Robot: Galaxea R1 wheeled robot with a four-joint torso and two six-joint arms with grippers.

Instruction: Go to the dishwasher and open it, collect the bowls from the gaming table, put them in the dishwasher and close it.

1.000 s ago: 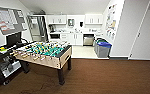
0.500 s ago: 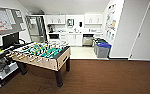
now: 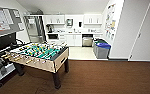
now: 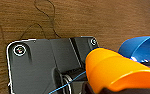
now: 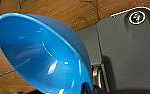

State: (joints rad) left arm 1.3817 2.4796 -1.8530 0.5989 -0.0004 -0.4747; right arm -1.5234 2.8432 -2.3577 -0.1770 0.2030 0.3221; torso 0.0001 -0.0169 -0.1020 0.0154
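An orange bowl (image 4: 116,72) hangs over the wooden floor with my left gripper (image 4: 103,90) shut on its lower edge. A blue bowl (image 5: 43,55) is tilted on its side over the floor, and my right gripper (image 5: 91,89) is shut on its rim. The blue bowl (image 4: 139,48) also shows beyond the orange one in the left wrist view. The dishwasher (image 3: 87,41), a steel front under the white counter, stands far ahead in the kitchen nook. Its door is shut. The gaming table (image 3: 56,62), with green field and rods, is close on my left.
Two grey bins, one with a blue lid (image 3: 103,46), stand right of the dishwasher by a white wall (image 3: 127,32). A desk with a monitor (image 3: 6,40) lines the left wall. Brown floor (image 3: 106,77) stretches ahead to the pale kitchen floor.
The whole head view has shifted: the gaming table now looks larger and closer on my left, so the camera has moved forward. The kitchen stays ahead.
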